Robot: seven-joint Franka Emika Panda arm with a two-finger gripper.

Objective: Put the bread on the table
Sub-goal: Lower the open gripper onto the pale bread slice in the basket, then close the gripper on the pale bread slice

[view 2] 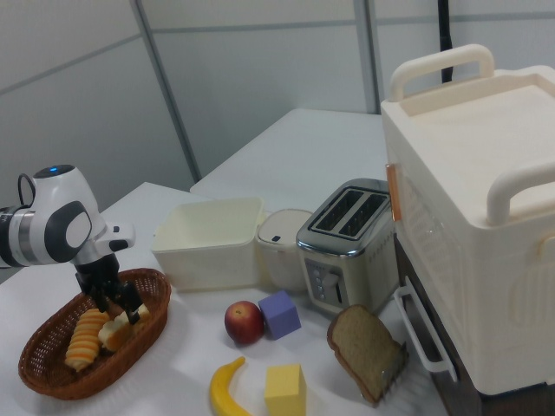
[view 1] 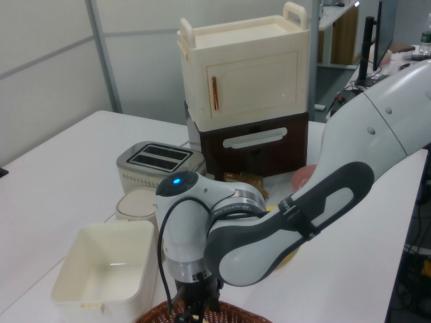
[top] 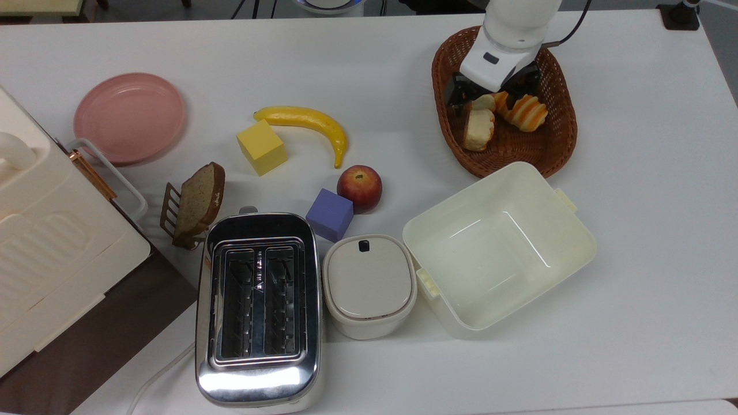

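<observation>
One end effector [top: 483, 99], fingers apparently spread, astride the bread [top: 478, 128] in basket [top: 554, 147].

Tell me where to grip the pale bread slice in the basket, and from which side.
Grip the bread across its flat faces near the upper end, coming straight down. It stands on edge in the basket close beside the striped roll, so a side approach looks blocked by wicker. The gripper hangs right above it.
</observation>
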